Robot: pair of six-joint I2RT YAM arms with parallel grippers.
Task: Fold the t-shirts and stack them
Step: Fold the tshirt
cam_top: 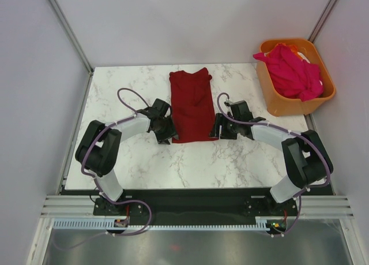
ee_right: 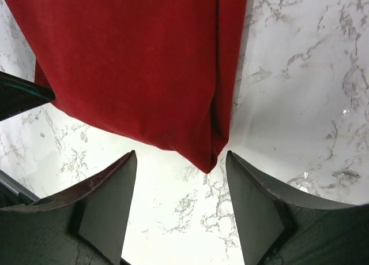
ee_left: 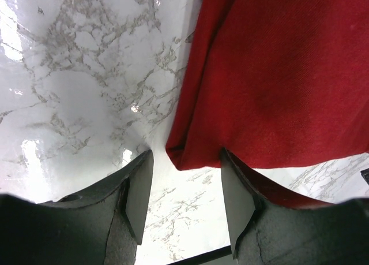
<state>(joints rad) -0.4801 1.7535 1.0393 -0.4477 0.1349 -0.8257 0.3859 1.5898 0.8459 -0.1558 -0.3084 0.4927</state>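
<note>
A dark crimson t-shirt (cam_top: 191, 105) lies folded into a long strip on the marble table, running front to back. My left gripper (cam_top: 168, 132) is open at its near left corner; in the left wrist view that corner (ee_left: 184, 152) lies just ahead of the open jaws (ee_left: 185, 161). My right gripper (cam_top: 217, 128) is open at the near right corner; in the right wrist view that corner (ee_right: 206, 160) sits between the spread fingers (ee_right: 180, 161). Neither holds cloth. A magenta pink t-shirt (cam_top: 294, 71) is bunched in the orange tub.
The orange plastic tub (cam_top: 291, 105) stands at the table's back right corner. The marble table (cam_top: 127, 155) ends at a dark front edge near the arm bases. White walls enclose the sides and back.
</note>
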